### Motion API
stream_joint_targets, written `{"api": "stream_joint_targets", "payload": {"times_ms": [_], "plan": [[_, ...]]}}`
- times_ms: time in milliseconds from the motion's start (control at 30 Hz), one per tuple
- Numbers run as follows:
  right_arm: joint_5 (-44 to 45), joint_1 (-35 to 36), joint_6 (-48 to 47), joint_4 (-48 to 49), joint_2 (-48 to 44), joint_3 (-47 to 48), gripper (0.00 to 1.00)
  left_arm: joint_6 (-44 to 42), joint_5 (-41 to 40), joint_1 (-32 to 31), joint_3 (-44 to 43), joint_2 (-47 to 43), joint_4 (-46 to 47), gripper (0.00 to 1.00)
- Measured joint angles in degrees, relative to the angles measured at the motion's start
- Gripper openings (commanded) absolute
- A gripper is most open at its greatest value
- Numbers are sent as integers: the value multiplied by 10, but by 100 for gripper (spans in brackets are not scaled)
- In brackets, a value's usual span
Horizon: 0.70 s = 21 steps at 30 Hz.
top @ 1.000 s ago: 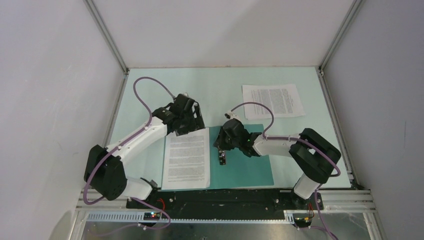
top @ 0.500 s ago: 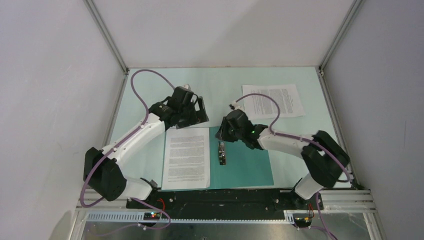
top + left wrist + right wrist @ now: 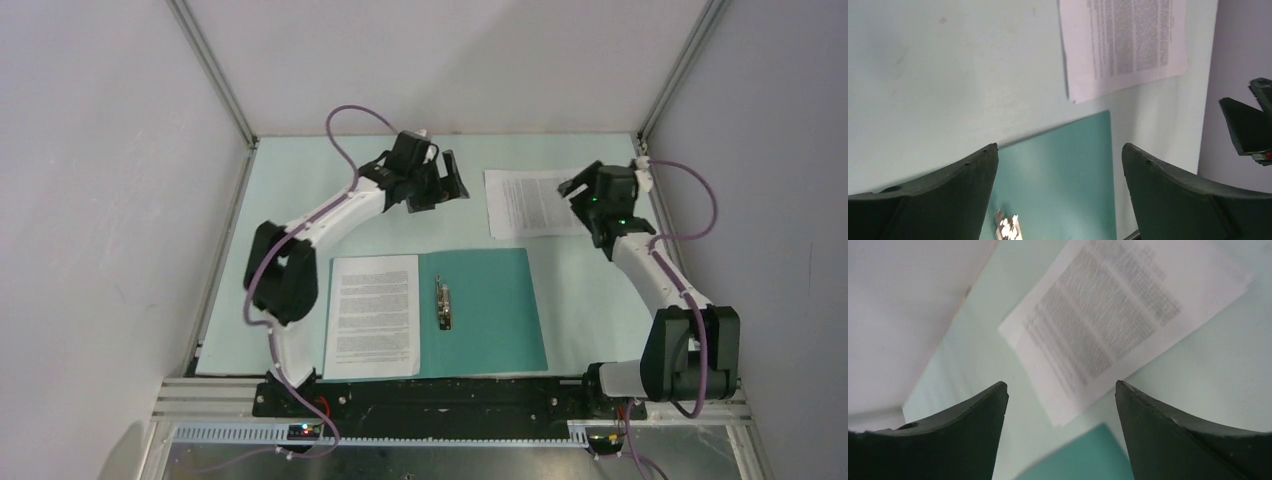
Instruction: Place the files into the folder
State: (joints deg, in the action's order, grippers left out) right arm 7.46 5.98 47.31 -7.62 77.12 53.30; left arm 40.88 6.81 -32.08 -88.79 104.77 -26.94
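- Both my arms have left the folder (image 3: 490, 312) and swung to the far side of the table (image 3: 300, 175); a second ago my right claw (image 3: 592, 200) was at the clip (image 3: 443, 303)
- Right claw hangs over the second sheet (image 3: 540, 203), jaws wide, holding nothing; left claw (image 3: 450, 180) is near that sheet's left edge, also wide and empty
- I judge the first file is done with and the second is next
- The folder lies open and flat; the first sheet (image 3: 375, 315) has stayed on its left cover, edge just beside the clip; the right cover is bare
- The second sheet lies flat, unmoved, just behind the folder
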Motion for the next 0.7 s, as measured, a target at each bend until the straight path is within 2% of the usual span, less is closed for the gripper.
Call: {"api": "stream_joint_targets", "payload": {"times_ms": [133,267,433,700], "plan": [[-16,-92,0,31,16,0,86,5,29,-2,-84,101,24,96],[-41,-172,3,58,76,0,86,13,52,-6,-169,188,40,96],[-65,-221,4,72,141,0,87,27,76,-13,-224,255,50,96],[-104,-264,2,110,193,0,88,50,123,-27,-300,341,67,96]]}}
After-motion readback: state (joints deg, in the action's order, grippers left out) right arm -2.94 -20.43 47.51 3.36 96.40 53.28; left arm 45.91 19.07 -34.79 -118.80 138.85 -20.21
